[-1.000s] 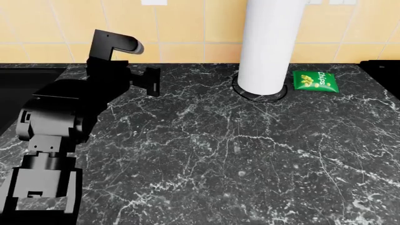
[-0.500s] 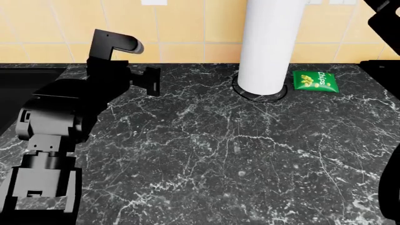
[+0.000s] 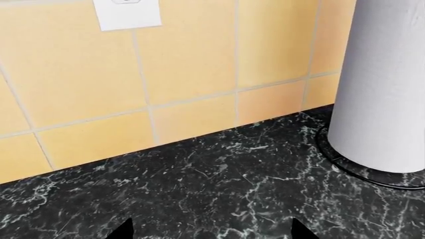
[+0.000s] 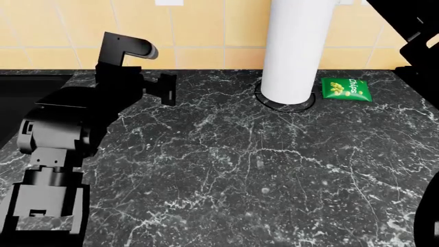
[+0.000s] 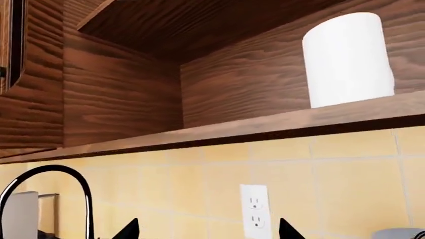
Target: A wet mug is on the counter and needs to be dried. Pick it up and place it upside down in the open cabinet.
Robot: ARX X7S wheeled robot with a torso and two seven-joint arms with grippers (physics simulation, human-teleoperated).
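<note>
The small plain white tapered mug (image 5: 348, 59) stands on the shelf of the open dark wood-grain cabinet (image 5: 126, 94), apparently already placed; whether it is upside down I cannot tell. It is absent from the black-grey white-veined marble counter (image 4: 260, 164).

Change over the last second: the right arm has come down into the head view at the upper right. The right gripper (image 5: 209, 230) shows two separated tips, holding nothing. The left gripper (image 3: 211, 233), likewise apart and empty, hangs over the counter near the tall white cylinder (image 4: 296, 49).
</note>
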